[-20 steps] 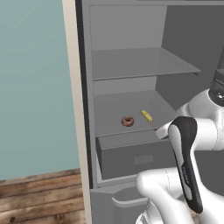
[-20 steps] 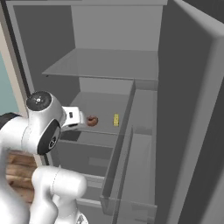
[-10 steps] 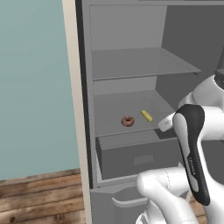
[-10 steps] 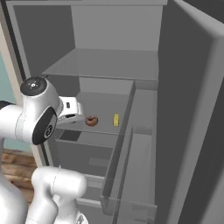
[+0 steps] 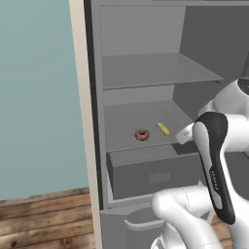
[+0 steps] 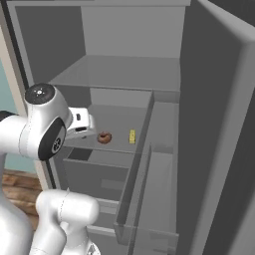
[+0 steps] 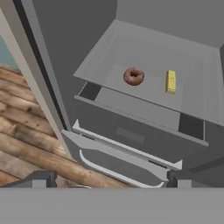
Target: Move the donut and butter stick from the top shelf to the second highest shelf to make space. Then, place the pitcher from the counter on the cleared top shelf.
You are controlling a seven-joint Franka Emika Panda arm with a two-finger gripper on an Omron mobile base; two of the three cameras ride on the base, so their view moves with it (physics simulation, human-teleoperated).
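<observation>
- The donut (image 7: 133,76) sits flat on the lower of the two grey plates, near its front edge. I read that plate as the second highest shelf (image 7: 105,57).
- The butter stick (image 7: 170,81) lies just beside the donut, not touching. In the hand view its long axis points away from you, into the fridge.
- The top shelf (image 5: 146,70) above them is bare, so by my reading the clearing looks done and the pitcher comes next. I can't be certain which plate is which.
- The drawer (image 7: 131,131) sits directly below the loaded plate.
- Your end effector (image 7: 110,179) is out in front of the fridge, well apart from the shelf, with its fingers spread wide and nothing between them.
- From the hand, the donut lies ahead and up, a touch right of centre, and the butter is further right. If you go for either, you reach straight forward.
</observation>
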